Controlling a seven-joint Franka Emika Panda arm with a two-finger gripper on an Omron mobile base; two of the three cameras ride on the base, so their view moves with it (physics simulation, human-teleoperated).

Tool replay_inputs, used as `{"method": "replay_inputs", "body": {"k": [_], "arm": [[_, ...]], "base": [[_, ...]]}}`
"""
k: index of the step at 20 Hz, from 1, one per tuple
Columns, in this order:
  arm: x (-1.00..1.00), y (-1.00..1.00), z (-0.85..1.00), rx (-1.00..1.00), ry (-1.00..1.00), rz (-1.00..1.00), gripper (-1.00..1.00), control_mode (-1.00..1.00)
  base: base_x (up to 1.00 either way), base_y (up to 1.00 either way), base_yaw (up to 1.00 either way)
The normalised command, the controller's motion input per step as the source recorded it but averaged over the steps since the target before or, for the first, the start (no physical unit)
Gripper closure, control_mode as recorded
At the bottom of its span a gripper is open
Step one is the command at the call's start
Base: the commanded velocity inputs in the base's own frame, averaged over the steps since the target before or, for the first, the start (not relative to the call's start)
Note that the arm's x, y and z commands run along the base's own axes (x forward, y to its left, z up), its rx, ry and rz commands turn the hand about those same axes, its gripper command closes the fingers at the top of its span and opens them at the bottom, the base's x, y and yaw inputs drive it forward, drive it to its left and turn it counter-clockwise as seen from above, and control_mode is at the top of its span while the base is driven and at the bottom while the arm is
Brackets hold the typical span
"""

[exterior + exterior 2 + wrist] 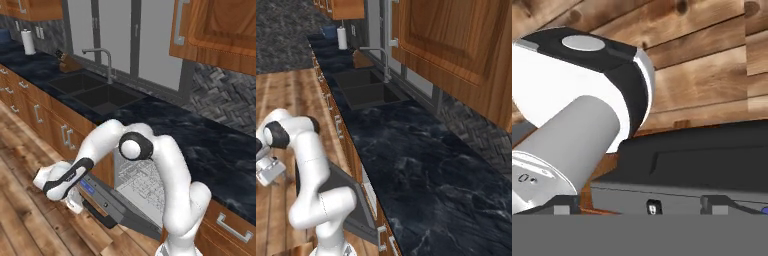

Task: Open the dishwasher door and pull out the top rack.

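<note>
The dishwasher door (127,212) is a dark grey panel tilted outward and down, roughly half open. Its control strip (88,188) carries blue marks, and its black bar handle (101,218) is on the underside. Behind it, inside the cavity, sits the top rack (142,181), a white wire grid. My gripper (76,204) hangs at the door's top edge, beside the handle, fingers spread. In the hand view my gripper (639,204) is open, and the door (712,155) edge lies across the frame just beyond the tips. From the right, the gripper (270,175) sits left of the door (348,200).
A black double sink (95,92) with a faucet (106,60) is set in the dark counter (200,145) to the left. Brown cabinet doors (65,135) flank the dishwasher. A paper towel roll (29,42) stands far left. Wooden floor (25,200) lies in front.
</note>
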Motion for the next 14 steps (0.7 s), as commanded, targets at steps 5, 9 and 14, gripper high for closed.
{"method": "replay_inputs", "body": {"k": [5,9,14], "arm": [[-0.47,-0.99,1.00,0.45,-0.04,0.21,-1.00,-1.00],[-0.61,-0.78,1.00,0.42,0.00,0.13,-1.00,-1.00],[-0.29,-0.78,1.00,0.42,0.04,0.01,-1.00,-1.00]], "base": [[0.00,0.00,0.00],[0.00,0.00,0.00],[0.00,0.00,0.00]]}}
